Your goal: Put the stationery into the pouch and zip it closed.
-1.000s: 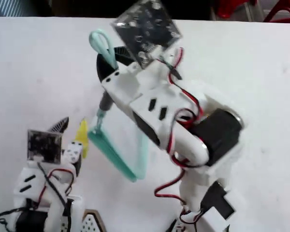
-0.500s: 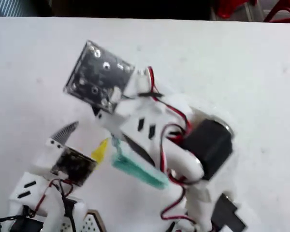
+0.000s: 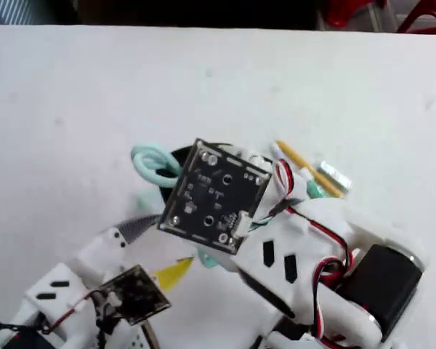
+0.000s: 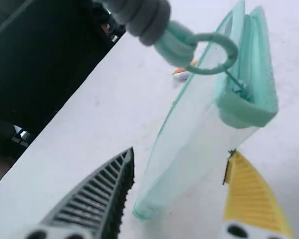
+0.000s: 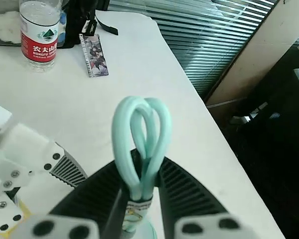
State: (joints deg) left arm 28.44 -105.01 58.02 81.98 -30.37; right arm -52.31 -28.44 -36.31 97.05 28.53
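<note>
Right gripper (image 5: 147, 167) is clamped tight on the pouch's mint strap loop (image 5: 139, 127), which pokes up from between its 2 black jaws. Left gripper (image 4: 182, 152) is spread wide, 1 grey jaw and 1 yellow. The see-through mint pouch (image 4: 199, 129) has its lower corner right between them; can't tell if it touches either. A pencil (image 3: 301, 163) lies on the white table (image 3: 94, 87), well apart from both sets of jaws. A water bottle (image 5: 38, 35) stands far beyond the right jaws.

Glossy translucent plastic pouch (image 4: 199, 134), matt table (image 3: 94, 73)
</note>
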